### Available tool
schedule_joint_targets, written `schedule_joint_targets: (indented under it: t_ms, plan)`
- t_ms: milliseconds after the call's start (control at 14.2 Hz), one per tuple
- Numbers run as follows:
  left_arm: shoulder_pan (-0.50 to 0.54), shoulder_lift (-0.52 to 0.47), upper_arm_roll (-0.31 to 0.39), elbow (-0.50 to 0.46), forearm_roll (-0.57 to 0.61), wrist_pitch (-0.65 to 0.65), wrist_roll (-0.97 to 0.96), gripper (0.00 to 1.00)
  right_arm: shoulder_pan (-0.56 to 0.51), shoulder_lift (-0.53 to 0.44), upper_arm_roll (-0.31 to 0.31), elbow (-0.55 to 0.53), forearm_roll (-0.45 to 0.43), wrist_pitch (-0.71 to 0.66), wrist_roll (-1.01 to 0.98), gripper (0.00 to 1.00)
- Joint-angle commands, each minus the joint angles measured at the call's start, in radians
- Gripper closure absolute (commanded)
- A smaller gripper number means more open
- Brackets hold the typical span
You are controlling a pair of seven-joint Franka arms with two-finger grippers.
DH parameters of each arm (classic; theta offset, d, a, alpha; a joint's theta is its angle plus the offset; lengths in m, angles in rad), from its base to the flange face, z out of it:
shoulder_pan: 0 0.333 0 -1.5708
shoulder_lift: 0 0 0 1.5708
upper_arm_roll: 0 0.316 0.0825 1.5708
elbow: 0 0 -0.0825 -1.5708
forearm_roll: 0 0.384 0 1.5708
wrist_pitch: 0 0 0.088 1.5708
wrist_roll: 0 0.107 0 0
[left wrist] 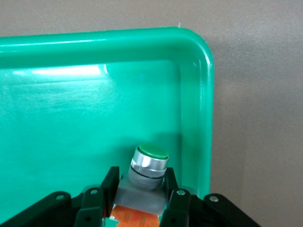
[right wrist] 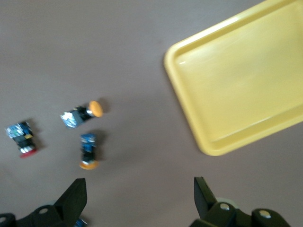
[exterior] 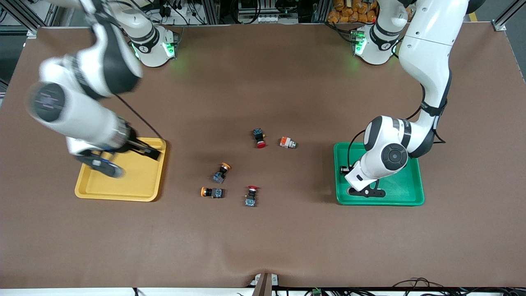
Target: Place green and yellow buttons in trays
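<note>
The left gripper (left wrist: 142, 198) sits low inside the green tray (exterior: 413, 197), its fingers (left wrist: 110, 189) clamped on a green-capped button (left wrist: 149, 163) with a silver collar and an orange block; the button is close to one rounded corner of that tray, near the rim. If the fingers let go while the button is tilted like this, I reckon it could roll against the wall or tip onto its cap, though the rim should keep it in. The right gripper (right wrist: 139, 201) hangs over the yellow tray (exterior: 88, 191), fingers spread wide and empty, and the arm looks blurred with motion. Between the trays, the second silver-and-orange button (exterior: 287, 142) and two yellow-capped buttons (exterior: 222, 172) (exterior: 212, 192) lie on the brown mat (exterior: 263, 246) among two red-capped switches (exterior: 259, 138) (exterior: 251, 195); a hasty reach could snag a red one instead. Only the left wrist view shows the held button; from the front the arm hides it.
</note>
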Motion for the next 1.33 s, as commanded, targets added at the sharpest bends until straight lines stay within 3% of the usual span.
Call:
schedule_joint_targets:
  t_ms: [0, 70, 140, 211, 281, 351, 562, 773, 1054, 1124, 1194, 1264]
  plan:
    - [0.001, 0.008, -0.006, -0.008, 0.021, 0.022, 0.003, 1.0, 0.103, 0.095, -0.006, 0.019, -0.019, 0.08, 0.108, 0.0]
    - [0.007, 0.011, -0.006, -0.008, 0.021, 0.022, 0.003, 1.0, 0.139, 0.126, -0.006, 0.019, -0.021, 0.109, 0.109, 0.0]
    - [0.007, 0.011, -0.004, -0.008, 0.021, 0.02, 0.004, 0.93, 0.168, 0.158, -0.006, 0.018, -0.021, 0.153, 0.11, 0.0]
    - [0.009, 0.01, -0.004, -0.008, 0.021, 0.02, 0.003, 0.61, 0.188, 0.193, -0.006, 0.016, -0.021, 0.194, 0.105, 0.0]
    - [0.013, 0.007, -0.003, -0.007, 0.021, 0.017, 0.003, 0.19, 0.209, 0.233, -0.006, 0.015, -0.022, 0.239, 0.103, 0.0]
    - [0.032, -0.001, -0.004, -0.005, 0.022, 0.011, 0.004, 0.0, 0.223, 0.274, -0.006, 0.015, -0.031, 0.297, 0.103, 0.0]
    - [0.042, -0.021, -0.004, 0.004, 0.021, 0.0, 0.001, 0.0, 0.231, 0.362, -0.009, 0.013, -0.062, 0.452, 0.108, 0.0]
    - [0.041, -0.061, -0.004, 0.024, 0.021, -0.058, -0.01, 0.0, 0.23, 0.405, -0.014, 0.011, -0.105, 0.465, 0.109, 0.0]
    - [0.035, -0.075, -0.009, 0.125, 0.014, -0.227, -0.036, 0.0, 0.233, 0.45, -0.025, 0.008, -0.131, 0.517, 0.131, 0.0]
    - [0.03, -0.085, -0.014, 0.124, 0.01, -0.23, -0.055, 0.0, 0.24, 0.45, -0.025, 0.01, -0.136, 0.52, 0.16, 0.29]
    - [0.023, -0.091, -0.017, 0.124, 0.01, -0.231, -0.092, 0.0, 0.245, 0.448, -0.025, 0.013, -0.137, 0.522, 0.184, 0.75]
    - [0.006, -0.095, -0.029, 0.124, 0.01, -0.231, -0.15, 0.0, 0.248, 0.447, -0.026, 0.015, -0.139, 0.522, 0.206, 1.0]
